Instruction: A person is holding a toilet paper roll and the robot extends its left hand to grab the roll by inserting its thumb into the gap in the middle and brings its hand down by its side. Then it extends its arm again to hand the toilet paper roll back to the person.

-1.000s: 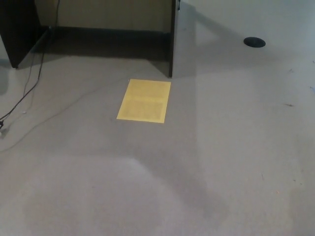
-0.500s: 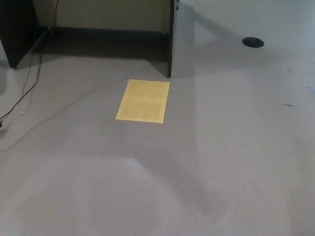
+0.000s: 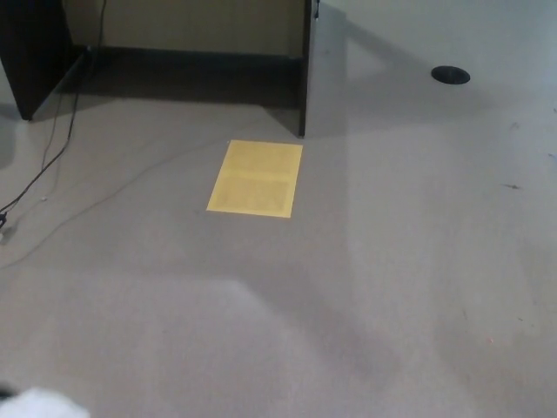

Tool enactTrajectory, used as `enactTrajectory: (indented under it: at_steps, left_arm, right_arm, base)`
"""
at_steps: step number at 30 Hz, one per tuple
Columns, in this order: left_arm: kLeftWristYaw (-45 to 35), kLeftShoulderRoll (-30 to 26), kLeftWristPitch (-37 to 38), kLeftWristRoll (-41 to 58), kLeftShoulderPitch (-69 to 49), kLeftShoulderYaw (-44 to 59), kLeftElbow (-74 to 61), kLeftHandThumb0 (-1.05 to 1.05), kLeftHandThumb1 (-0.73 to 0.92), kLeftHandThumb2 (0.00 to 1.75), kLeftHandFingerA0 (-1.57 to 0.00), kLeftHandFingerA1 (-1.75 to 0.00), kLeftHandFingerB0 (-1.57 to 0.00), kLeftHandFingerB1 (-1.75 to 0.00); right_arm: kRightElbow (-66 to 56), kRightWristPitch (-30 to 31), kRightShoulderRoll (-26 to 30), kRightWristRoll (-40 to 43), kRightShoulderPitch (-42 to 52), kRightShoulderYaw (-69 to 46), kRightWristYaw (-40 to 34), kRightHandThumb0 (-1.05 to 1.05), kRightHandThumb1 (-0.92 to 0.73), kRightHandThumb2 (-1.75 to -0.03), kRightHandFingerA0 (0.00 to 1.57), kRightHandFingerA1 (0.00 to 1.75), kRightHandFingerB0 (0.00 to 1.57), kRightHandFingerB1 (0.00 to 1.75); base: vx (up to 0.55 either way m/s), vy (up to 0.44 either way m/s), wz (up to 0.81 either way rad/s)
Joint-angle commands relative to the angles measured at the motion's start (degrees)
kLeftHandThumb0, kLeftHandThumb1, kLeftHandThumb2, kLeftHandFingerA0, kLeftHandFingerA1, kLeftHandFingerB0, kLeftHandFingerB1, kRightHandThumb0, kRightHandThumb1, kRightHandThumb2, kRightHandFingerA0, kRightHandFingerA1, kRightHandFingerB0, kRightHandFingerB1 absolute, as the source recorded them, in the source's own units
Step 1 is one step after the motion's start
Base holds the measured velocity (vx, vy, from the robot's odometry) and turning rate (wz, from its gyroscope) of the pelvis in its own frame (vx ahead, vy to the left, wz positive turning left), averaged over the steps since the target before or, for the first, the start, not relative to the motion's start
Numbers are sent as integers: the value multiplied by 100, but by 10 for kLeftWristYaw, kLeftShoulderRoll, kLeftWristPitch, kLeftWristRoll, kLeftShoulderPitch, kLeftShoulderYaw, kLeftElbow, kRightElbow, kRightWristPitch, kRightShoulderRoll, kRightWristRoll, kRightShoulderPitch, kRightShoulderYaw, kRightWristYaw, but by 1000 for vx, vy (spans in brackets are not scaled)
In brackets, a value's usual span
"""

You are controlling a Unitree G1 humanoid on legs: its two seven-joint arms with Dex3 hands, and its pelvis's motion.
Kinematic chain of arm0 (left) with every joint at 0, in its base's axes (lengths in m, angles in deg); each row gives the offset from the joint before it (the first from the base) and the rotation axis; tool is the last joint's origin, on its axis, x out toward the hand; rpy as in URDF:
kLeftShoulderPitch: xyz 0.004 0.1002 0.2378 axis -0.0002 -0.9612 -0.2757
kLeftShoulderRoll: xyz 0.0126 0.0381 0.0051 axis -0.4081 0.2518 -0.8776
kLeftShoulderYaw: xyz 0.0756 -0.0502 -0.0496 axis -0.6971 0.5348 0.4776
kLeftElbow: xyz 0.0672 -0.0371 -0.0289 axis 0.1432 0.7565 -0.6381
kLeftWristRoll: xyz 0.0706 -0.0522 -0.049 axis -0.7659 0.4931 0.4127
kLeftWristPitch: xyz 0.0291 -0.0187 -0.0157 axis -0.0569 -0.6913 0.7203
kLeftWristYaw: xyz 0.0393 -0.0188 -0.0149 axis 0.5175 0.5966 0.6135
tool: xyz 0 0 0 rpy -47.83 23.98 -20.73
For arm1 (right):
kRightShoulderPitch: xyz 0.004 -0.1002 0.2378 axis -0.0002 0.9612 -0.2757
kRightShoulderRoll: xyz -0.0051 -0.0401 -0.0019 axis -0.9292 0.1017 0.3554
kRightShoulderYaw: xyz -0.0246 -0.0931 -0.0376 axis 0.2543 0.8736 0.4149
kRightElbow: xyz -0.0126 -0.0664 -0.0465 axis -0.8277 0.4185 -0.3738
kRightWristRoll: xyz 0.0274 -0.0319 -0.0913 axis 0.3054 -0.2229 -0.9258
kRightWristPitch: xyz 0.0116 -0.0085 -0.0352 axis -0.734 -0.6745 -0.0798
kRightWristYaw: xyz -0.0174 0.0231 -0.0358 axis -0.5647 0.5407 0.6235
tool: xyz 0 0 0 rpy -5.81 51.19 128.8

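Note:
A white, blurred rounded shape, which looks like the toilet paper roll [image 3: 42, 406], pokes into the bottom left corner of the head view. A thin dark sliver at the picture's edge just above it looks like part of my left hand [image 3: 4, 393]. Too little of it shows to tell how it stands on the roll. My right hand is out of the picture. No person shows.
Grey carpet fills the view. A yellow sheet [image 3: 256, 178] lies on it in the middle. Behind it stands a dark desk with a side panel [image 3: 304, 70]. Cables [image 3: 48, 161] trail at the left. A black round disc [image 3: 450, 75] sits far right.
The white shape and the dark sliver have come into the bottom left corner, where only carpet showed before. The camera wobbled slightly; the floor things have not moved.

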Motion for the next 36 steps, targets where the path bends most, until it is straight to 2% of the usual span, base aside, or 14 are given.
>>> enactTrajectory:
  at_steps: [1,2,3,4,5,6,7,8,9,12,13,14,15,36]
  left_arm:
    - [-120,-32,-104,80,109,-7,-283,2,76,76,-83,-141,-71,-125]
    - [-128,-30,-122,75,131,-13,-303,1,75,77,-78,-142,-70,-129]
    - [-133,-30,-129,67,149,-18,-314,1,75,77,-78,-142,-70,-129]
    - [-143,-24,-140,64,181,-29,-331,-2,80,72,-73,-148,-68,-132]
    - [-155,-21,-162,63,199,-37,-351,-4,78,75,-75,-149,-68,-132]
    - [-174,4,-191,42,268,-70,-375,-6,77,75,-81,-140,-77,-116]
    - [-179,12,-199,35,284,-80,-382,-7,77,73,-77,-146,-73,-122]
    - [-188,26,-216,30,308,-95,-394,-5,74,74,-78,-148,-72,-127]
    - [-193,38,-234,26,325,-105,-405,-6,75,70,-80,-151,-73,-129]
    - [-199,77,-273,10,379,-134,-416,-3,72,73,-78,-153,-74,-130]
    - [-202,101,-285,2,401,-152,-417,-5,69,79,-79,-158,-71,-136]
    - [-202,109,-282,-1,409,-159,-412,-5,69,80,-79,-160,-69,-138]
    - [-200,119,-281,-9,420,-166,-405,-10,70,81,-85,-160,-72,-138]
    - [-189,344,-378,-124,471,-338,-426,-18,79,63,-70,-162,-66,-136]
  right_arm:
    - [-1,3,5,4,11,-1,1,-35,-59,-58,80,57,26,30]
    - [-1,4,5,3,8,0,1,-26,-42,-90,72,73,12,48]
    - [-1,5,5,2,5,0,0,-26,-42,-90,72,73,12,48]
    - [-2,0,6,0,6,2,-2,-35,-59,-58,81,59,27,30]
    - [-2,0,4,0,6,3,-3,-35,-59,-58,81,58,26,30]
    - [-2,0,3,1,7,2,-4,-27,-42,-90,73,72,12,48]
    - [-2,0,4,1,8,2,-4,-34,-59,-58,81,55,26,30]
    - [-3,0,4,0,9,3,-6,-26,-42,-90,73,72,12,48]
    - [-4,1,4,-1,9,4,-6,-34,-59,-58,81,54,26,30]
    - [-4,4,4,-1,0,5,-5,-34,-59,-58,81,55,26,30]
    - [-1,6,0,3,-2,1,-2,-26,-42,-90,72,72,12,48]
    - [0,6,0,3,-3,1,-1,-26,-41,-90,72,73,13,48]
    - [0,7,1,3,-7,2,0,-34,-58,-58,81,57,27,30]
    - [4,10,-10,-11,-12,24,-4,-36,-59,-58,77,57,26,30]
  base:
    - [0,0,0]
    - [0,0,0]
    - [0,0,0]
    - [0,0,0]
    - [0,0,0]
    - [0,0,0]
    - [0,0,0]
    - [0,0,0]
    - [0,0,0]
    - [0,0,0]
    - [0,0,0]
    - [0,0,0]
    - [0,0,0]
    - [0,0,0]
